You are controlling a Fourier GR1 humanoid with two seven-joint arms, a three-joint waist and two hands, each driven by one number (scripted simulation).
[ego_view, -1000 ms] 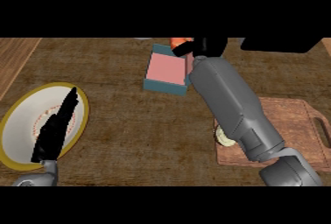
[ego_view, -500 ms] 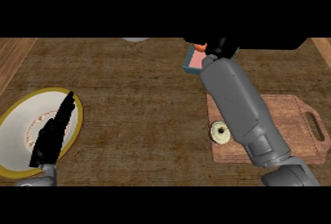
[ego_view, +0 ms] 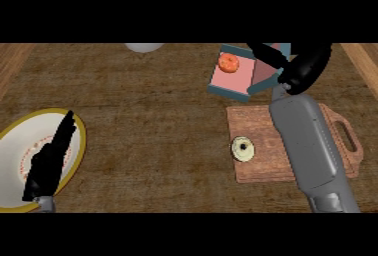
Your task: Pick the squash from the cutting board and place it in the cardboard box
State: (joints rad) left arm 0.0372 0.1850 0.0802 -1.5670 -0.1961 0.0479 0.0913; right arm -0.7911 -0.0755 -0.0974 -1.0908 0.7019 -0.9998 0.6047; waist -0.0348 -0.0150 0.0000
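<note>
An orange round squash [ego_view: 228, 62] lies inside the cardboard box [ego_view: 235, 84], which has a pink inside and a blue-grey rim and stands at the counter's back. My right hand [ego_view: 303, 67] hovers at the box's right edge, fingers spread and open, apart from the squash. The grey forearm runs down across the wooden cutting board [ego_view: 257, 122]. A pale yellow round slice [ego_view: 242, 149] rests on the board's left part. My left hand [ego_view: 50, 160] is open, straight fingers pointing up, over the plate at the lower left.
A white plate with a yellow rim [ego_view: 12, 167] lies at the left under my left hand. A pale round object [ego_view: 144, 47] shows at the back edge. Lighter wooden strips [ego_view: 12, 60] border the counter left and right.
The right hand has let go of the squash, which now lies in plain sight in the box, and the hand has shifted to the box's right side. The left hand stays still over the plate.
</note>
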